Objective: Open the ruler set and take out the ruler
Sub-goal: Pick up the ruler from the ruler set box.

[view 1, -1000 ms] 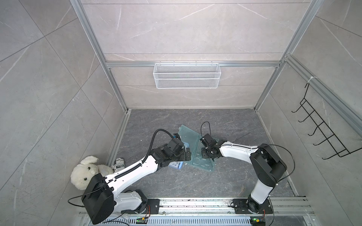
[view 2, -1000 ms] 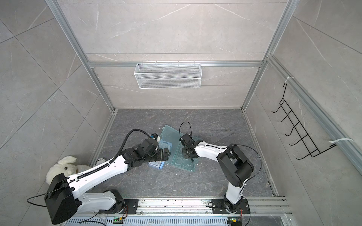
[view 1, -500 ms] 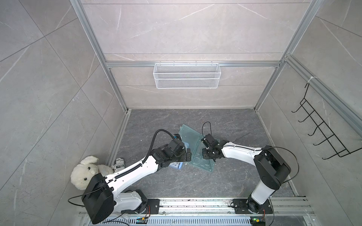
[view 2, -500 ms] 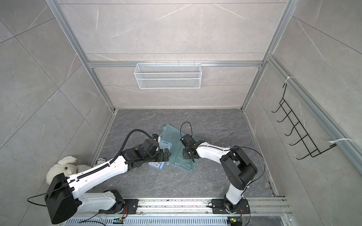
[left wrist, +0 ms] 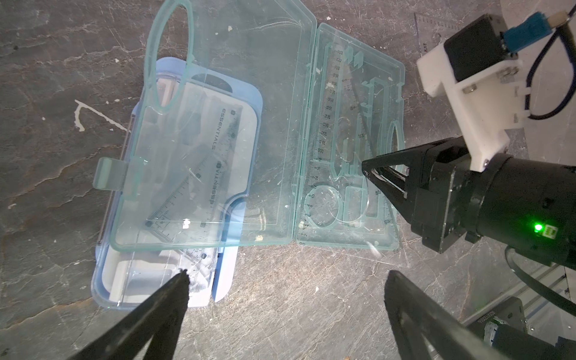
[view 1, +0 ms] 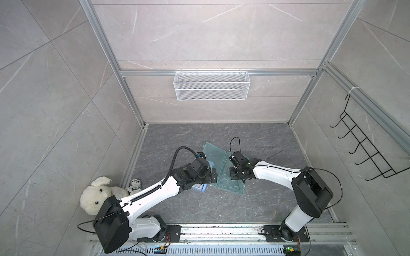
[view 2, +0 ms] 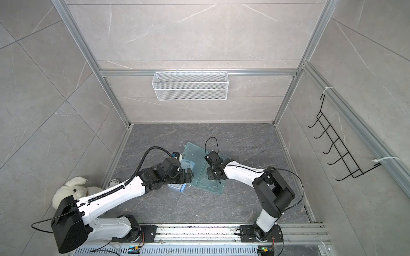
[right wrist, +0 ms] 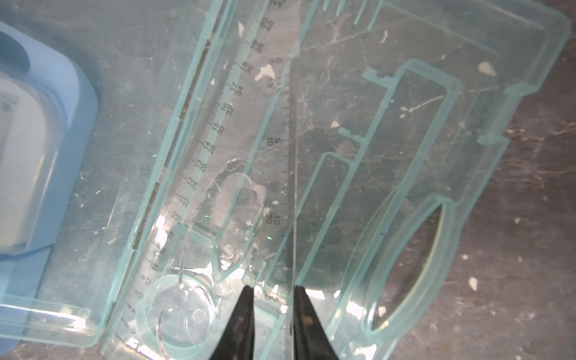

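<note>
**Case** [view 1: 213, 152]: clear teal, lying open flat on the floor [view 1: 221, 208] between the two arms. Its lid half partly overlaps a blue box [view 1: 199, 188] (the same overlap shows in both top views [view 2: 192, 153]).

**Top views only:** the layout. No print can be read, and the right wrist covers much of the tray half.

**Left wrist view adds:**
- The blue box [left wrist: 256, 103] holds printed rulers of its own, seen through the lid of the case [left wrist: 249, 78].
- The ruler [left wrist: 315, 149] lies in the tray half, along the hinge side.

**Right wrist view adds:**
- The ruler [right wrist: 215, 109] sits in its slot.
- A second clear scale, the set square [right wrist: 293, 124], runs straight to the fingers [right wrist: 243, 318].

**Right gripper** [right wrist: 272, 291]: tips down in the tray, jaws drawn close with a thin gap. The set square's edge lies at one finger's inner face (whether it is pinched cannot be told).

**Left gripper** [left wrist: 286, 288]: jaws spread wide and holding nothing. It is over bare floor just beside the case, with one tip over the blue box.

**Surroundings:**
- Toy [view 1: 95, 197], against the left wall.
- Basket [view 1: 211, 88], on the back wall.
- Rack [view 1: 363, 153], on the right wall. All three are well apart from the case.
</note>
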